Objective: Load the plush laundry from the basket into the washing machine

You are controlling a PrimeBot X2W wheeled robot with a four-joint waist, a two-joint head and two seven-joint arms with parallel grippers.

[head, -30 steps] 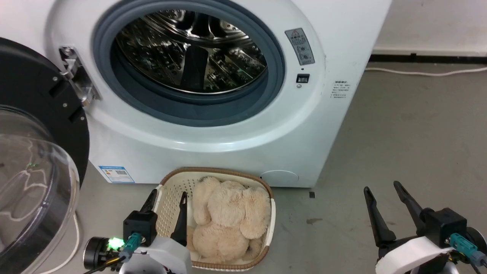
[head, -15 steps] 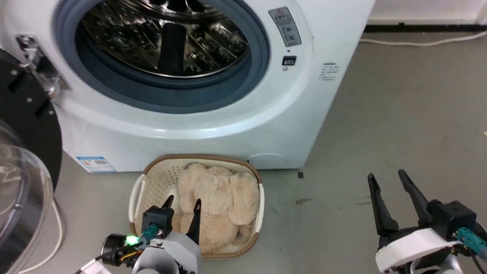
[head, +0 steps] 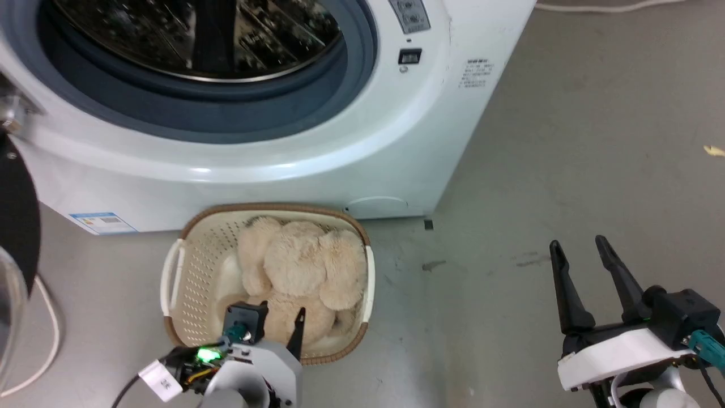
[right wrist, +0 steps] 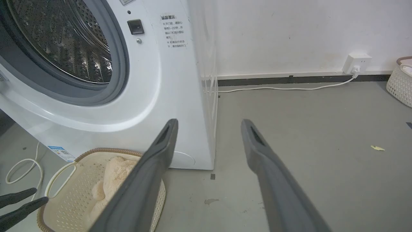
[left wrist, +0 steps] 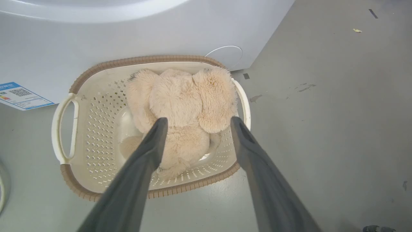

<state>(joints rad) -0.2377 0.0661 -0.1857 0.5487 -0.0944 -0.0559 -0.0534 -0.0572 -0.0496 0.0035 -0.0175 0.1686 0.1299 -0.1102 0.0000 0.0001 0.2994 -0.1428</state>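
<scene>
Head view: the white front-loading washing machine (head: 362, 141), porthole uncovered, stands on the grey floor (head: 566, 141). The cream perforated plastic basket (head: 266, 208) with a brown woven-look rim sits just before the machine's base, and the fluffy cream-beige plush toy (head: 300, 260) lies inside it, toward the right side. The left claw (head: 280, 315) hangs over the basket's near end. The right claw (head: 578, 242) is held well apart to the right over bare floor, fingers spread, nothing between them. Left wrist view: looking steeply down, the left claw (left wrist: 198, 119) is spread, its two dark fingers framing the toy's lower half; contact cannot be told. This view gives the basket's whole outline, its left handle (left wrist: 64, 129) fully clear. Right wrist view: the right claw (right wrist: 209, 121) points nearly level past the machine's front corner. This view adds the perforated steel drum (right wrist: 64, 42), a white wall socket (right wrist: 357, 61) with its cable, and the left claw's (right wrist: 39, 195) tips at lower left.
</scene>
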